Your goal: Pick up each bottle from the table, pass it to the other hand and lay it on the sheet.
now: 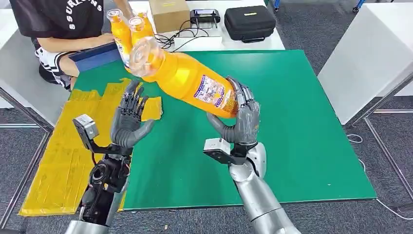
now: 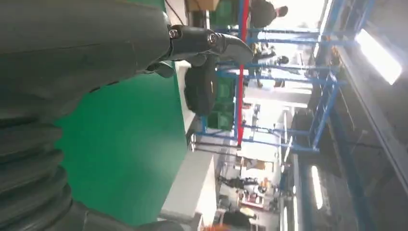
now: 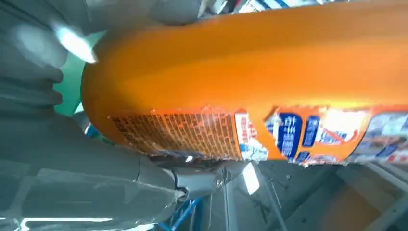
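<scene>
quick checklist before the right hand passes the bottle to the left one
1. Right hand has a hold on the orange bottle: ok, fingers wrap its lower end, bottle tilted with its cap end up toward the left.
2. Left hand ready to receive: ok, it holds nothing and its fingers are apart.
3. Left hand touching the bottle: not ok, it sits below the bottle with a gap.
4. Grip firm enough to let go safely: cannot tell.
5. Yellow sheet free for laying down: ok, bare area beside the left arm.
6. Person at the far edge out of the way: cannot tell, they sit close to the other bottles.
</scene>
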{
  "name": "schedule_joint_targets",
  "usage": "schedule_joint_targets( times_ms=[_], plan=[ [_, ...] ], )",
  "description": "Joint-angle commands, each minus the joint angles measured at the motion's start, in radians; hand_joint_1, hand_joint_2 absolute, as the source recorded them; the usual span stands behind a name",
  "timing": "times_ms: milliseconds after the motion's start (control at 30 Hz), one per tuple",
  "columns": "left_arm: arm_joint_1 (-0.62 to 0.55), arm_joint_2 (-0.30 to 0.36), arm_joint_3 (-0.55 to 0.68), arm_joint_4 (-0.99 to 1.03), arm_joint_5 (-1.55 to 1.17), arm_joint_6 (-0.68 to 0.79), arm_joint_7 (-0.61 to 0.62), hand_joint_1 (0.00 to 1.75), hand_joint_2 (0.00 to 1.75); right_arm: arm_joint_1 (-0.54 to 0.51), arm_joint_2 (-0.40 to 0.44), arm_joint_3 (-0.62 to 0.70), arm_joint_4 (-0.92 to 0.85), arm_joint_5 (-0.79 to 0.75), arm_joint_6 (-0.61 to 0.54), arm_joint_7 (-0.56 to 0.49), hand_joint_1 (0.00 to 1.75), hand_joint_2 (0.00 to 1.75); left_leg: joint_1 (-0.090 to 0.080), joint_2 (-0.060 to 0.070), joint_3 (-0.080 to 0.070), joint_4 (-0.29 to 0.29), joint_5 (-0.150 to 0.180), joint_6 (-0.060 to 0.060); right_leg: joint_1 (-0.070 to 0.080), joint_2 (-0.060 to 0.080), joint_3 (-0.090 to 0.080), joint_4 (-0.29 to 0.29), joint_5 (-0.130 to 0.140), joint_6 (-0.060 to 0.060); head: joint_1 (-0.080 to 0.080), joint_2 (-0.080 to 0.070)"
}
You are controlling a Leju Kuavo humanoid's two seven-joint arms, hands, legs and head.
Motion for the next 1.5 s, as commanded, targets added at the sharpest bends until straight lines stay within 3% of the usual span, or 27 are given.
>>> schedule_joint_targets(
  times_ms=[33, 300, 700, 933, 1267, 1500],
  plan=[
    [-0.018, -0.012, -0.147, -0.132, -0.009, -0.004, 0.026, 0.0, 1.75, -0.099, -0.03, 0.04, 0.228, 0.122, -0.001, 0.145, 1.75, 1.75, 0.001, 0.0, 0.004, 0.0, -0.001, -0.002, 0.001, -0.002, 0.005, -0.001, -0.002, 0.0, 0.0, 0.0],
    [-0.037, -0.008, -0.242, -0.179, -0.019, 0.016, 0.024, 0.0, 1.75, -0.17, -0.006, 0.156, 0.396, 0.194, -0.001, 0.228, 1.75, 1.75, 0.001, 0.002, 0.003, 0.0, -0.002, -0.002, 0.001, 0.0, 0.004, 0.0, -0.001, 0.0, 0.0, 0.0],
    [-0.048, -0.005, -0.304, -0.201, -0.031, 0.042, 0.028, 0.0, 1.75, -0.196, -0.005, 0.203, 0.434, 0.2, 0.001, 0.258, 1.75, 1.75, 0.001, 0.001, 0.008, 0.0, -0.003, -0.003, 0.001, -0.002, 0.009, -0.001, -0.003, 0.0, 0.0, 0.0],
    [-0.158, -0.026, -0.261, 0.004, -0.043, 0.163, 0.056, 0.0, 1.75, -0.104, 0.018, 0.229, 0.315, 0.375, -0.001, 0.273, 1.75, 1.75, 0.001, -0.002, 0.005, 0.0, -0.002, -0.003, 0.001, -0.004, 0.007, -0.001, -0.003, 0.0, 0.0, 0.0],
    [-0.31, -0.032, -0.096, 0.428, -0.154, 0.433, 0.016, 0.0, 1.75, -0.1, 0.025, 0.335, 0.388, 0.286, -0.001, 0.241, 1.75, 1.75, 0.001, 0.0, 0.005, -0.001, 0.0, -0.002, 0.001, -0.003, 0.006, -0.001, -0.001, 0.0, 0.0, 0.0],
    [-0.309, -0.028, -0.078, 0.449, -0.161, 0.456, 0.004, 0.0, 1.75, -0.096, 0.025, 0.344, 0.389, 0.281, -0.001, 0.243, 1.75, 1.75, 0.001, 0.001, 0.004, -0.001, -0.001, -0.002, 0.001, 0.0, 0.005, -0.001, -0.001, 0.0, 0.0, 0.0]
  ],
)
